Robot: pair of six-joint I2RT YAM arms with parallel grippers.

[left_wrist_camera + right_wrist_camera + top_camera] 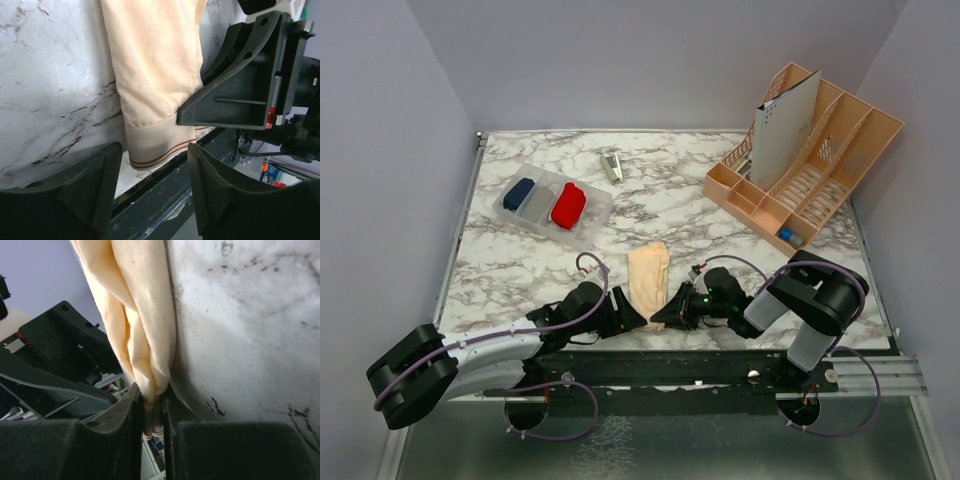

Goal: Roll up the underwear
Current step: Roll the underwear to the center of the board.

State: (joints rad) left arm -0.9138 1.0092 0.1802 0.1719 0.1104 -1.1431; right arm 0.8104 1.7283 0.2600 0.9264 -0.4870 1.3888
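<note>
– Toward the arms from the tray (600, 211), and a little to its right, the peach underwear (648, 277) is laid out unrolled on the desk (515, 270). Its long axis runs from the near edge toward the back.

– Which end is held?

– The near end. The striped waistband (152, 432) is pinched between the almost closed jaws of the right gripper (152, 405), which is set against that end from the side away from the tray.

– And the left gripper (155, 150)?

– It is placed at the same end, on the tray's side. Its jaws are parted and nothing is gripped; the waistband corner is seen lying between them. Neither arm can be called nearer.

– So the roll?

– It is judged not yet begun. The cloth would have to be turned over from the waistband along the long axis, away from the arms, toward the tray's level.
</note>
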